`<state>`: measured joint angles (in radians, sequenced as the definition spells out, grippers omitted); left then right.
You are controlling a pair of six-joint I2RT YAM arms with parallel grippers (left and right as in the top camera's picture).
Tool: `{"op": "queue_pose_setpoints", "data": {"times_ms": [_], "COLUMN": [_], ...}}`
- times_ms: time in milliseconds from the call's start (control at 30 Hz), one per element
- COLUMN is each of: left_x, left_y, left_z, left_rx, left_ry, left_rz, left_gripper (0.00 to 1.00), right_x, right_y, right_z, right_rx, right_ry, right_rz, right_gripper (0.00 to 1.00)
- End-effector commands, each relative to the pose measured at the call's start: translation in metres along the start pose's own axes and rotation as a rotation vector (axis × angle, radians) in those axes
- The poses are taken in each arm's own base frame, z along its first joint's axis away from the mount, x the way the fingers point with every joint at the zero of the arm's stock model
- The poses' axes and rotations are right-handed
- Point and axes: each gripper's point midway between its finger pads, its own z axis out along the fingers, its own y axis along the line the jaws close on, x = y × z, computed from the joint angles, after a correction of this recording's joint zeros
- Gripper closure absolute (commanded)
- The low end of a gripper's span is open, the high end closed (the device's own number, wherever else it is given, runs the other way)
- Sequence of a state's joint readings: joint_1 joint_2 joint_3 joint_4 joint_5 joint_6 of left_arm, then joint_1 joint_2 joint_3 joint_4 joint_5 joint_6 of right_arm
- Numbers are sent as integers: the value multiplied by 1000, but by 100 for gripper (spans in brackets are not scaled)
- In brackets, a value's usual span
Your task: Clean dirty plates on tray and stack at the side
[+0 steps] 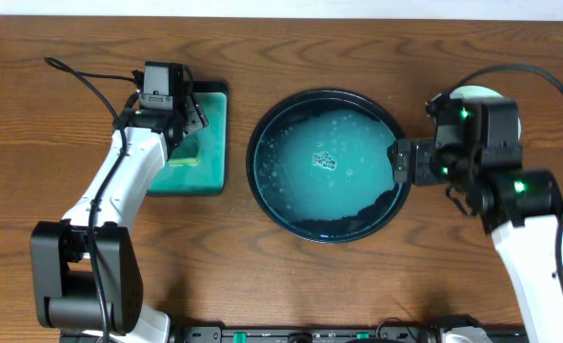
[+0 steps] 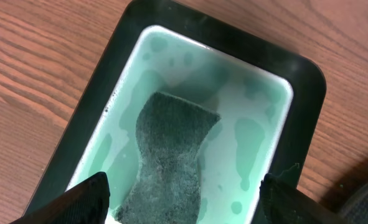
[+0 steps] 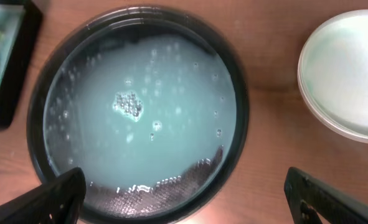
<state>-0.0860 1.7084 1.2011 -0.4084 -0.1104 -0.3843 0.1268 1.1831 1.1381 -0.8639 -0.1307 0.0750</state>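
Observation:
The round black tray [image 1: 254, 162] sits mid-table and holds foamy teal water; no plate shows in it. It fills about half of the right wrist view [image 3: 241, 118]. A stack of white plates [image 1: 476, 92] rests on the wood at the right, partly hidden by my right arm, and shows in the right wrist view [image 3: 349, 71]. My right gripper [image 1: 402, 164] is open and empty over the tray's right rim, its fingers wide apart [image 3: 187, 196]. My left gripper [image 1: 181, 129] is open above the rectangular tray, straddling a dark sponge [image 2: 171, 155] without holding it [image 2: 184, 202].
The rectangular teal tray with a black rim [image 1: 214, 143] lies left of the round tray and holds the sponge in shallow water [image 2: 277, 124]. Cables run along both arms. Bare wood tabletop [image 1: 262, 276] surrounds both trays.

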Motion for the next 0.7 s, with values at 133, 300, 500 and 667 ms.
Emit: {"op": "queue_pose_setpoints", "data": {"times_ms": [133,300,500,667], "left_x": [0,0,0,0], "left_y": [2,2,2,2], "left_z": [1,1,1,1], "left_rx": [-8,-8,-8,-8], "left_ry": [2,1,1,1], "left_rz": [9,9,9,9], "left_gripper": [22,22,22,22], "right_x": [28,35,55,62], "right_y": [-12,-21,-20,-20], "right_z": [-2,-3,-10,-15], "right_rx": [5,19,22,34], "right_ry": [-251,-508,-701,-802], "right_rz": [-53,-75,-127,-170], "right_gripper": [1,1,1,1]}}
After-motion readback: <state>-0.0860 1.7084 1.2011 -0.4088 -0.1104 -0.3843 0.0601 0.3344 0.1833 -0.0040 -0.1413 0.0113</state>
